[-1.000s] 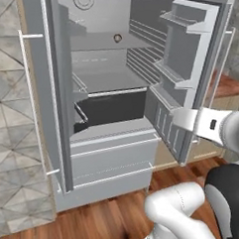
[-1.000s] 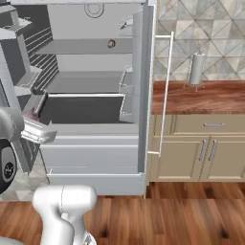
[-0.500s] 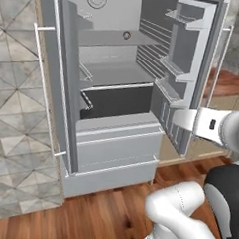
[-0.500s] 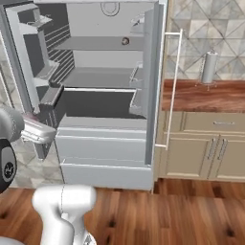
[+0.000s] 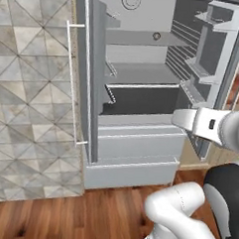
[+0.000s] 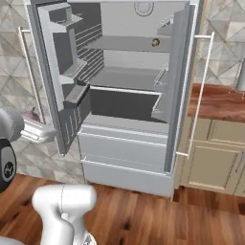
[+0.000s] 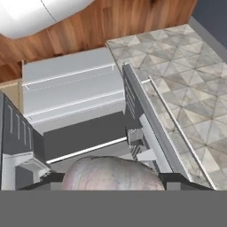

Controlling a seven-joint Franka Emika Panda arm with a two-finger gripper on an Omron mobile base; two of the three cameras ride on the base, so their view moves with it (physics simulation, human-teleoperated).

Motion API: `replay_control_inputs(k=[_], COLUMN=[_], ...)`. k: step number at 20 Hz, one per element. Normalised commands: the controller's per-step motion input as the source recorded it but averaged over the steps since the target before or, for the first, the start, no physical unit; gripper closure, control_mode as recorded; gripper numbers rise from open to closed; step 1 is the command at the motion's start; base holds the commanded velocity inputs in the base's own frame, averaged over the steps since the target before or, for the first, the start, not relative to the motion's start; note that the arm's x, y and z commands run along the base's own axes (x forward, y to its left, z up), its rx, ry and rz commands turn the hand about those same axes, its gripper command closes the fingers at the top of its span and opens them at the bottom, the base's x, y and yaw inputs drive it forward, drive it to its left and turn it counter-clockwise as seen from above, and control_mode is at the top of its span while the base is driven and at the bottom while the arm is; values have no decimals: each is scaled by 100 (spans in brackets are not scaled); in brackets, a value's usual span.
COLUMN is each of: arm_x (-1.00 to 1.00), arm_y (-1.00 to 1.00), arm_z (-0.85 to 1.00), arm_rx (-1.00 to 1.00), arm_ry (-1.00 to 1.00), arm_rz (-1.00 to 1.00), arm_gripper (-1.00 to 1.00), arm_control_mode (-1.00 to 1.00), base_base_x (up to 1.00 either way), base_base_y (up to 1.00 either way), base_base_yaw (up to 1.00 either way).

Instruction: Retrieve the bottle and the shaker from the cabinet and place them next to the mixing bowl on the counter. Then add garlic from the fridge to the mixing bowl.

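Note:
A pale, pink-streaked garlic bulb (image 7: 111, 174) sits between the two dark fingertips of my gripper (image 7: 113, 181), which is shut on it. In the right base view the garlic (image 6: 32, 115) shows at the far left on top of the gripper (image 6: 37, 130), held out in front of the open fridge (image 6: 129, 143). The left base view has the hand (image 5: 191, 120) level with the fridge's drawer front, pointing left. A grey upright container (image 6: 241, 75) stands on the wooden counter (image 6: 215, 103) at the right edge.
Both fridge doors (image 5: 213, 72) (image 6: 64, 72) stand wide open, with a tall handle bar (image 6: 198, 95) beside the counter. A small round item (image 5: 156, 36) lies on the upper shelf. Tiled wall (image 5: 27, 111) lies left; wood floor (image 6: 143, 215) stretches below.
The whole picture has shifted: the fridge slides right and stays about the same size in both base views, so the base has moved. The gripper stays shut on the garlic.

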Motion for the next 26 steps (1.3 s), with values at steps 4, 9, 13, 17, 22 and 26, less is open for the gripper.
replay_control_inputs(k=[4,9,13,17,22,26], arm_x=[0,0,0,0,0,0], arm_y=[0,0,0,0,0,0], arm_z=[0,0,0,0,0,0], arm_rx=[0,0,0,0,0,0], arm_ry=[0,0,0,0,0,0], arm_rz=[0,0,0,0,0,0], arm_gripper=[100,100,100,100,100,100], arm_control_mode=[100,100,100,100,100,100], base_base_x=[-6,-1,-1,-6,-17,-27], base_base_y=[32,36,41,37,33,32], base_base_yaw=[39,40,40,41,40,38])
